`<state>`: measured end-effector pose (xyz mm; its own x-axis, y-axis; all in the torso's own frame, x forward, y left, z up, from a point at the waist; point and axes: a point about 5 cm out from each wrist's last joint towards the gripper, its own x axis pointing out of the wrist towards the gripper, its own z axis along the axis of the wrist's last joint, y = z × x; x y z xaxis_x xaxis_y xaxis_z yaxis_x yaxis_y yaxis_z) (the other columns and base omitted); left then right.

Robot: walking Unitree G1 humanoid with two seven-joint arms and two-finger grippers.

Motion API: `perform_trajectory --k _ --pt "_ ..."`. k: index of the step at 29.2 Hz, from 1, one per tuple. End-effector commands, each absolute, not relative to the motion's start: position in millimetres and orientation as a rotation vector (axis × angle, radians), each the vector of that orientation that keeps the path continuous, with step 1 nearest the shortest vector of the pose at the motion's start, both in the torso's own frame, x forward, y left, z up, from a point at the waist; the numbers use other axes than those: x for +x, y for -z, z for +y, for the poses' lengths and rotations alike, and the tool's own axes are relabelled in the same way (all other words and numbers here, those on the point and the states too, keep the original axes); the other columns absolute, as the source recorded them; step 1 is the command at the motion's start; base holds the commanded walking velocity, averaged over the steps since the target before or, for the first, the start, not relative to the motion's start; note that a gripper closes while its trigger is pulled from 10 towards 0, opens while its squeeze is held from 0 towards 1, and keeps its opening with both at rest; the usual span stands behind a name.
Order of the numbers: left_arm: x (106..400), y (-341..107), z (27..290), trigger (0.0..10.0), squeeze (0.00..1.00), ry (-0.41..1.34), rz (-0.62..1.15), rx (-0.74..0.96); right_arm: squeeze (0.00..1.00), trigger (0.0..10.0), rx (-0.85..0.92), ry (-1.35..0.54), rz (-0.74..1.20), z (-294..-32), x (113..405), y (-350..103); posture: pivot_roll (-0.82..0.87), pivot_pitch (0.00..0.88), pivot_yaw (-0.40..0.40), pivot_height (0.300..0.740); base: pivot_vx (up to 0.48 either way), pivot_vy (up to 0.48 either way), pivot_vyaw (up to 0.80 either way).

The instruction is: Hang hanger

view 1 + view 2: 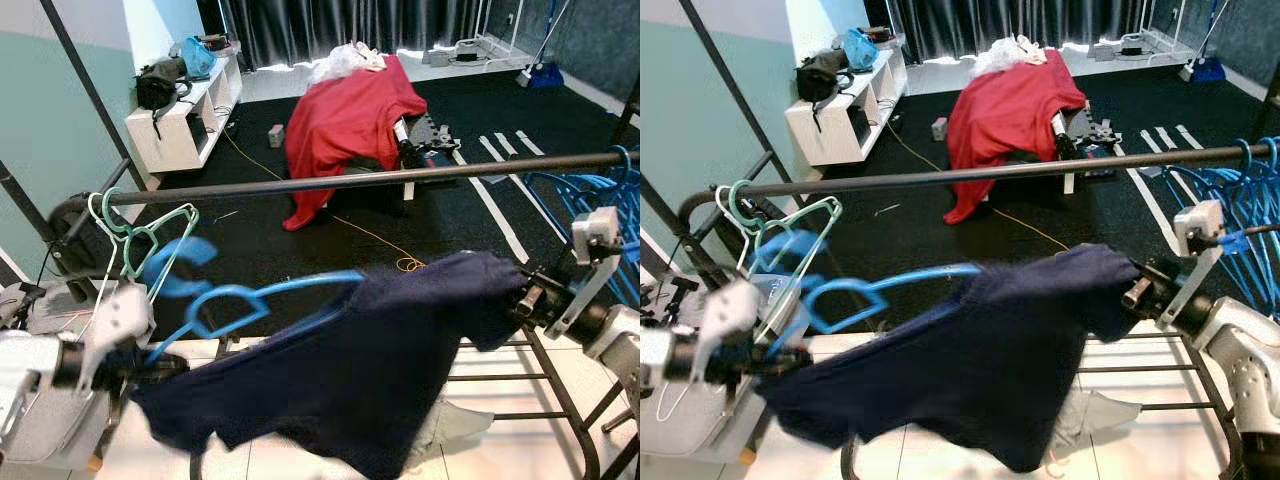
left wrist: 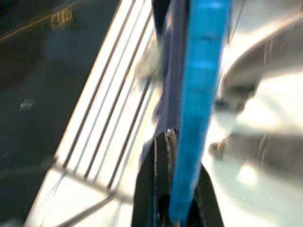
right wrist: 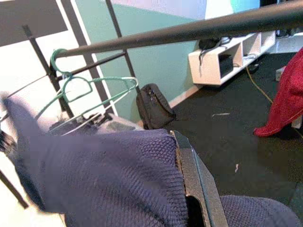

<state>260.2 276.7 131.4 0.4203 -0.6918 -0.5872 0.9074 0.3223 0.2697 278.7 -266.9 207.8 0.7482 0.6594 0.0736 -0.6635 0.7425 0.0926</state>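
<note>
The left tool (image 1: 150,362) pinches a blue hanger (image 1: 235,298); the right tool (image 1: 522,296) pinches the navy sweater (image 1: 350,370) draped on it. Both sit below the rail (image 1: 350,180). Next, lift the hook over it.

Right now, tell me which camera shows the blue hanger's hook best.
The left eye view: the blue hanger shows in part there, its blurred hook curling below the rail, with the navy sweater draped on it. The right eye view shows the same, equally blurred. The left wrist view shows a blue strip between the left gripper fingers. The right wrist view shows the sweater, the rail, green hangers and the room behind.
</note>
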Motion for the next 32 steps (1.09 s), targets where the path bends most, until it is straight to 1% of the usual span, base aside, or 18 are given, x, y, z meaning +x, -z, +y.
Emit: perform_trajectory --k 1,5,6,7,8,9,11,13,16,19,21,22,24,25,26,30,31,32 --pt "256 -126 308 1.5 0.0 0.965 0.554 0.729 0.0 0.0 0.115 -0.64 -0.127 -282 279 -223 -0.17 0.0 0.095 0.74 0.0 0.0 0.0" --pt "257 -125 317 1.5 0.0 0.912 0.59 0.775 0.0 0.0 0.112 -0.625 -0.14 -284 279 -226 -0.18 0.0 0.095 0.74 0.0 0.0 0.0" --pt "260 -144 330 1.4 0.0 0.82 0.506 0.737 0.0 0.0 0.098 -0.573 -0.142 -291 279 -228 -0.18 0.0 0.096 0.74 0.0 0.0 0.0" --pt "260 -144 330 1.4 0.0 0.82 0.506 0.737 0.0 0.0 0.098 -0.573 -0.142 -291 279 -228 -0.18 0.0 0.096 0.74 0.0 0.0 0.0" --pt "260 -155 331 2.1 0.0 0.814 0.439 0.695 0.0 0.0 0.093 -0.557 -0.126 -292 279 -226 -0.19 0.0 0.095 0.74 0.0 0.0 0.0" --pt "261 -164 330 2.4 0.0 0.817 0.373 0.659 0.0 0.0 0.092 -0.55 -0.107 -293 279 -223 -0.19 0.0 0.095 0.74 0.0 0.0 0.0" --pt "259 -183 319 2.5 0.0 0.892 0.241 0.574 0.0 0.0 0.085 -0.559 -0.061 -286 280 -213 -0.18 0.0 0.09 0.74 0.0 0.0 0.0" --pt "256 -186 310 3.2 0.0 0.974 0.223 0.583 0.0 0.0 0.095 -0.564 -0.053 -281 282 -208 -0.18 0.0 0.09 0.74 0.0 0.0 0.0" --pt "256 -183 304 3.2 0.0 1.005 0.252 0.629 0.0 0.0 0.103 -0.563 -0.057 -280 284 -207 -0.17 0.0 0.089 0.74 0.0 0.0 0.0" --pt "259 -159 291 3.0 0.0 1.082 0.388 0.788 0.0 0.0 0.11 -0.564 -0.069 -279 288 -210 -0.17 0.0 0.087 0.74 0.0 0.0 0.0" --pt "257 -135 280 2.3 0.0 1.155 0.516 0.927 0.0 0.0 0.115 -0.57 -0.084 -278 291 -214 -0.16 0.0 0.086 0.74 0.0 0.0 0.0" --pt "256 -126 277 2.3 0.0 1.181 0.561 0.979 0.0 0.0 0.118 -0.573 -0.09 -278 291 -215 -0.16 0.0 0.086 0.74 0.0 0.0 0.0" --pt "254 -115 273 2.2 0.0 1.215 0.611 1.023 0.0 0.0 0.121 -0.575 -0.095 -277 292 -217 -0.16 0.0 0.089 0.74 0.0 0.0 0.0" --pt "254 -109 270 2.8 0.0 1.223 0.639 1.057 0.0 0.0 0.12 -0.575 -0.096 -276 293 -217 -0.15 0.0 0.093 0.74 0.0 0.0 0.0" --pt "254 -104 268 3.1 0.0 1.232 0.666 1.08 0.0 0.0 0.12 -0.574 -0.098 -275 293 -217 -0.15 0.0 0.093 0.74 0.0 0.0 0.0" --pt "254 -102 266 3.1 0.0 1.237 0.684 1.095 0.0 0.0 0.121 -0.573 -0.099 -274 294 -217 -0.15 0.0 0.093 0.74 0.0 0.0 0.0" --pt "256 -98 265 3.5 0.0 1.227 0.702 1.116 0.0 0.0 0.122 -0.573 -0.1 -273 294 -216 -0.15 0.0 0.094 0.74 0.0 0.0 0.0" --pt "256 -98 265 3.5 0.0 1.227 0.702 1.116 0.0 0.0 0.122 -0.573 -0.1 -273 294 -216 -0.15 0.0 0.094 0.74 0.0 0.0 0.0"
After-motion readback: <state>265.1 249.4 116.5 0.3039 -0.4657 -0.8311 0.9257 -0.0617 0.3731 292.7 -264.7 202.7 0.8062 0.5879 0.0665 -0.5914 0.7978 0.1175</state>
